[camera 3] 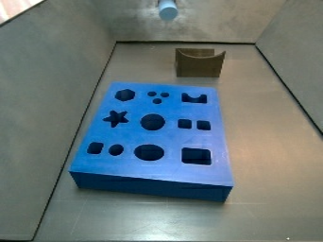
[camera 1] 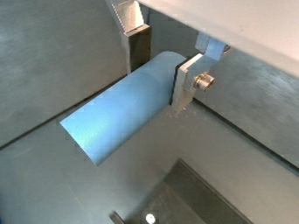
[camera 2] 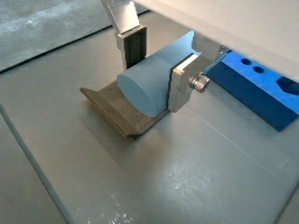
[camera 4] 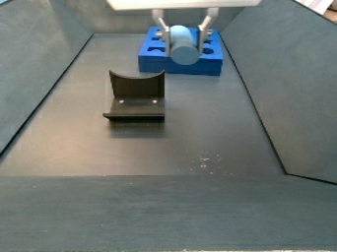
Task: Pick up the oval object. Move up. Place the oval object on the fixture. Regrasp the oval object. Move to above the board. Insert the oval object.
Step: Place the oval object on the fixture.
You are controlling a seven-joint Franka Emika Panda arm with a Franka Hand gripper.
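The gripper [camera 2: 158, 68] hung high above the floor, its fingers clamped on the oval object [camera 2: 152, 80], above the fixture [camera 2: 121, 112].

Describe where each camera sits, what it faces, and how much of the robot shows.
Wrist view: on the arm, along the end effector holding the oval object; floor beyond.
Wrist view: same mount, oval object above the fixture, the board behind.
Side view: beyond the board, facing the fixture; oval object barely visible.
Side view: opposite end, fixture nearer, board beyond.
All share the oval object.
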